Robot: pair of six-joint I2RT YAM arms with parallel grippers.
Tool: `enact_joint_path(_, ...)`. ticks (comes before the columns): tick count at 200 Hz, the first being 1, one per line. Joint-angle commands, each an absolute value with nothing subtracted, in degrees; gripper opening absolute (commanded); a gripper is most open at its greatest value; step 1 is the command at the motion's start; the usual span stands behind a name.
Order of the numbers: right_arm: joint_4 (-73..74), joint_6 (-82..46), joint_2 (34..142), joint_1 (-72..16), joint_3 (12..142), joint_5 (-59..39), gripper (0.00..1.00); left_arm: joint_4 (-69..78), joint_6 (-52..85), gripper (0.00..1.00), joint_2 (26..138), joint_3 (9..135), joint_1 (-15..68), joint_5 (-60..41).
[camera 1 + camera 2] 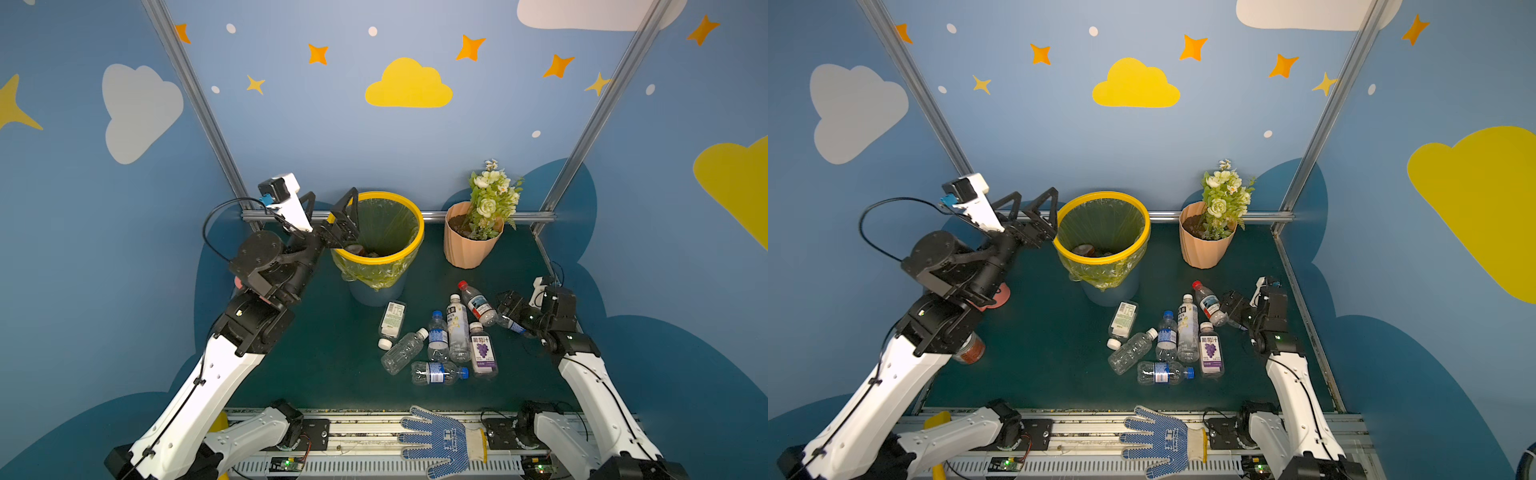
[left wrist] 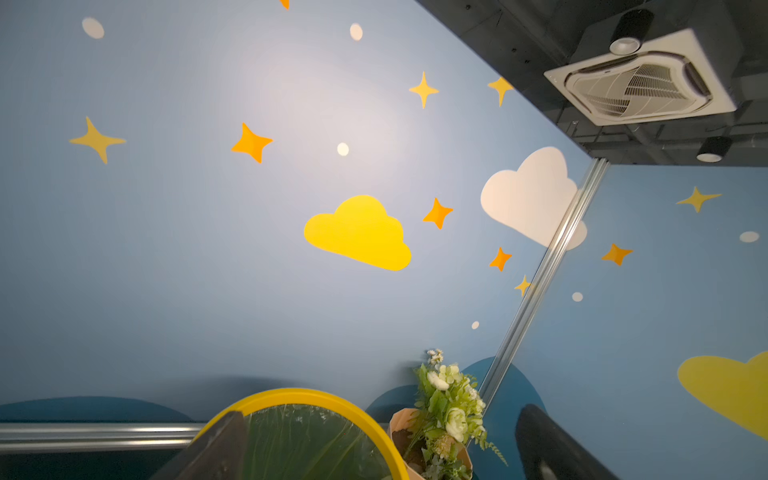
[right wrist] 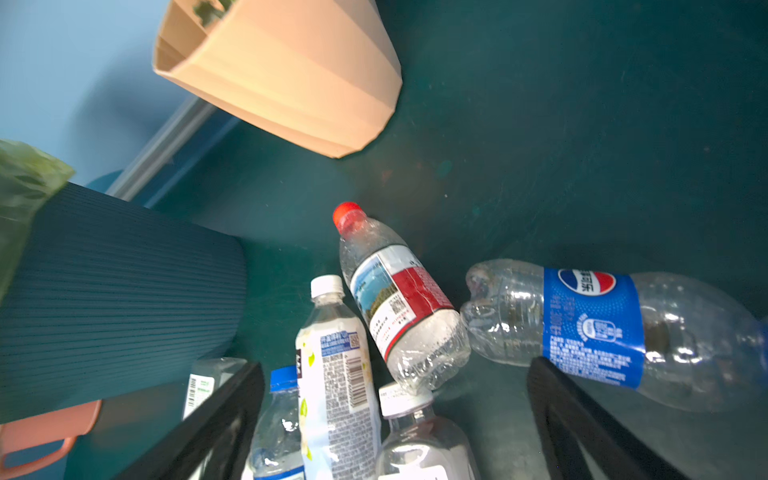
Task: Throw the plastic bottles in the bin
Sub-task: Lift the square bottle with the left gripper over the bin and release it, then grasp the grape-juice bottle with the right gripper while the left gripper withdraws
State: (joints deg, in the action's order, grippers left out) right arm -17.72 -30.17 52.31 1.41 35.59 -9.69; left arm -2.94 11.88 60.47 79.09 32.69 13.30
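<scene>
My left gripper (image 1: 1036, 192): jaws wide, nothing in them, up at the left edge of the round blue-grey bin (image 1: 420, 232) with its yellow rim ring and yellow-green bag liner. The bin stands at the back of the dark green table (image 1: 324, 357), with a clear gap to the ribbed peach flowerpot (image 1: 469, 249) on its right. My right gripper (image 3: 397, 368): jaws wide, empty, low at the right table edge. In the wrist view the red-capped clear bottle (image 3: 399, 299) shows between its fingers, touching the blue-labelled clear bottle (image 3: 590, 324). 8 plastic bottles (image 1: 457, 328) lie clustered in front of the bin, with bare table open to their left.
</scene>
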Motion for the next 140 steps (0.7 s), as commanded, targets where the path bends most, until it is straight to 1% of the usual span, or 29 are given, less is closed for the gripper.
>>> enact_joint_path(1,-21.1,-29.3,54.1,1.1,38.1,-10.5,0.95,-6.9,13.6,1.00,62.1,74.0,33.0,14.0)
enact_joint_path(14,-23.7,-29.5,55.4,0.3,38.2,-10.7,0.94,-8.1,14.7,1.00,61.1,72.0,33.4,14.2)
enact_joint_path(35,-26.0,-31.1,56.5,-3.1,36.8,-9.2,0.86,-6.4,18.2,1.00,57.8,65.7,33.7,13.4)
enact_joint_path(61,-29.9,-33.5,56.9,-8.2,35.8,-5.9,0.85,-1.7,20.7,1.00,51.3,57.6,34.2,16.2)
enact_joint_path(114,-36.8,-38.2,55.5,-14.9,32.9,-1.3,0.84,-7.2,16.7,1.00,43.1,54.7,34.3,21.0)
enact_joint_path(128,-37.7,-39.3,55.6,-16.0,32.0,-0.9,0.80,-7.3,16.1,1.00,41.4,53.4,34.2,22.5)
enact_joint_path(140,-38.2,-40.1,55.7,-16.9,31.2,-0.6,0.79,-6.7,15.6,1.00,40.2,52.4,34.2,23.0)
